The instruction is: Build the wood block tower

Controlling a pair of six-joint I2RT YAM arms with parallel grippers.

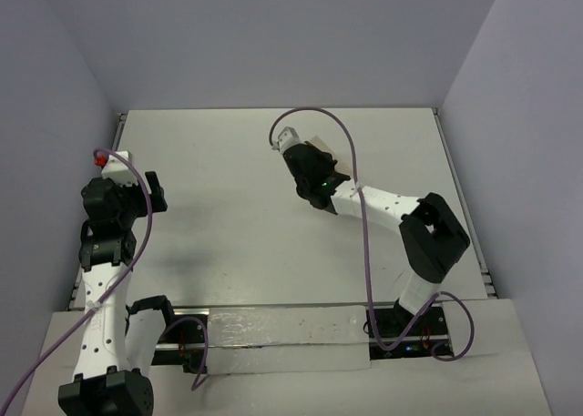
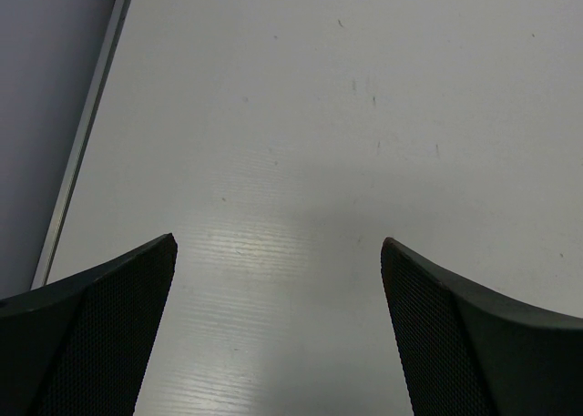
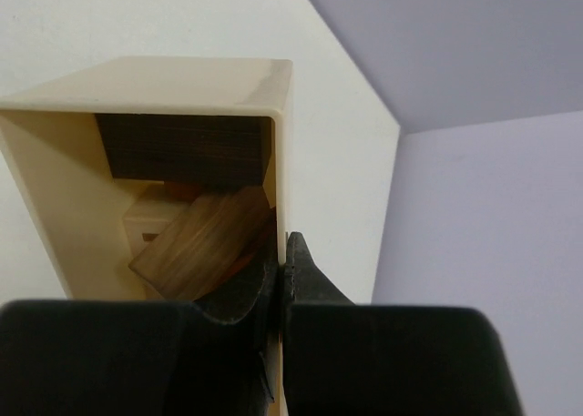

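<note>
My right gripper point(image 3: 284, 252) is shut on the right wall of a pale wooden box point(image 3: 182, 79), one finger inside and one outside. The box's open mouth faces the wrist camera. Inside it lie wood blocks: a dark brown one point(image 3: 182, 147) at the back, a tan bar point(image 3: 205, 243) lying askew in front, and a pale cube point(image 3: 150, 220) beside it. From above, only a tan corner of the box point(image 1: 322, 144) shows past the right gripper point(image 1: 310, 163) at the table's far middle. My left gripper point(image 2: 278, 243) hangs open over bare table at the left point(image 1: 129, 193).
The table's left edge rail point(image 2: 86, 134) runs close beside the left gripper, with the grey wall behind it. The back wall and right wall close in the white table point(image 1: 228, 216). A purple cable point(image 1: 355, 161) loops over the right arm.
</note>
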